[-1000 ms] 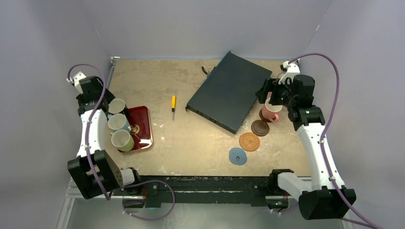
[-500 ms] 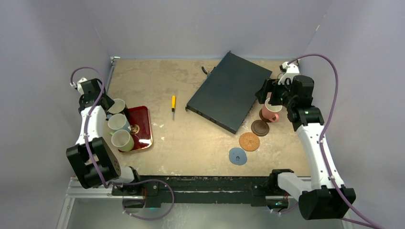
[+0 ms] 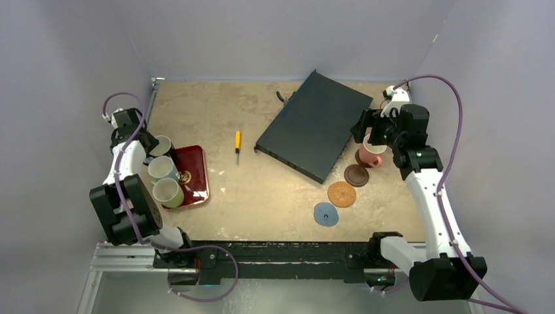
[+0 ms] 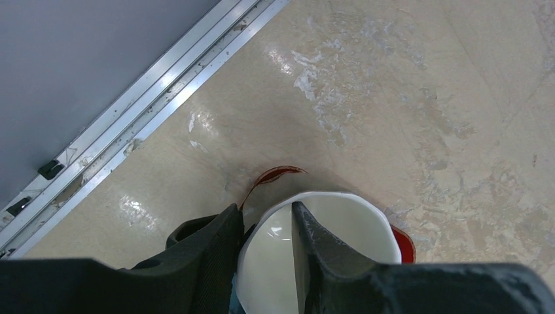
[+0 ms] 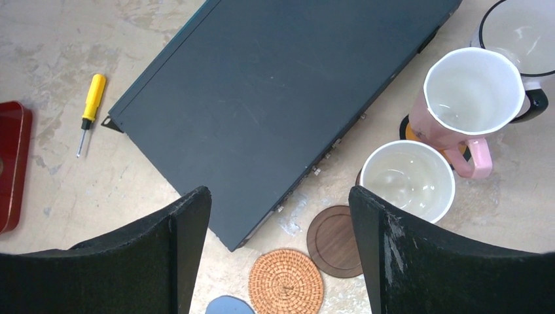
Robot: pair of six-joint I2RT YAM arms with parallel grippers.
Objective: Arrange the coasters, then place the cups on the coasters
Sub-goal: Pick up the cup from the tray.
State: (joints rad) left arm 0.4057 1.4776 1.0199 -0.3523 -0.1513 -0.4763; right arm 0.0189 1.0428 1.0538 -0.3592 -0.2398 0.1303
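The left arm [image 3: 121, 173] and right arm [image 3: 429, 196] are made of white tubes with chunky black joints. A purple cable [image 3: 463, 114] loops along each one. The fingers [image 5: 163, 261] are black and flat, and one has white scratches.

Robot lab cell: grey walls [image 3: 275, 33] round table [image 3: 262, 190] w/ alu rail [image 4: 131, 124].

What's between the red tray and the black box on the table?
Only a yellow-handled screwdriver lying on the tabletop, touching neither; clear in the top external view.
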